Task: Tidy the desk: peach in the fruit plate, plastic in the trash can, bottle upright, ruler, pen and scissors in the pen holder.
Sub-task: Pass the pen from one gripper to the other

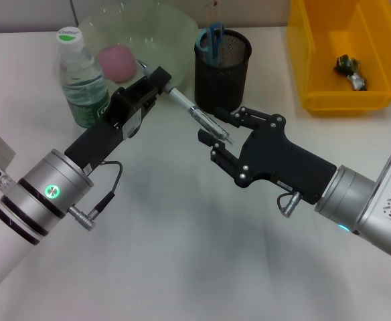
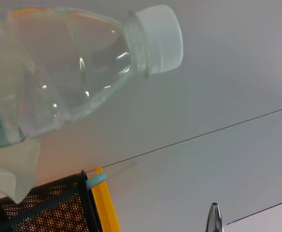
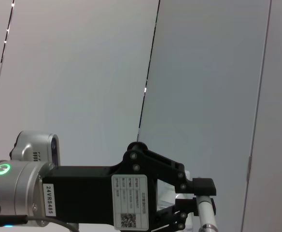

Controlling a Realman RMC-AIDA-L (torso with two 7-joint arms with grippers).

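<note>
My left gripper point(image 1: 162, 80) is shut on the pen point(image 1: 199, 115), which hangs slanted above the desk in front of the black mesh pen holder point(image 1: 223, 80). My right gripper point(image 1: 215, 128) is open, its fingers on either side of the pen's lower end. Blue-handled scissors point(image 1: 211, 39) stand in the holder. The bottle point(image 1: 82, 79) is upright at the left. A pink peach point(image 1: 117, 62) lies in the pale green fruit plate point(image 1: 172, 30). A scrap of plastic point(image 1: 351, 71) sits in the yellow trash can point(image 1: 316, 100). I cannot make out the ruler.
The right wrist view shows my left gripper point(image 3: 199, 200) from the side with the pen point(image 3: 206, 215) in it. The bottle point(image 2: 83, 63), the pen's tip point(image 2: 214, 217) and the holder point(image 2: 44, 208) fill the left wrist view. White desk stretches toward the front.
</note>
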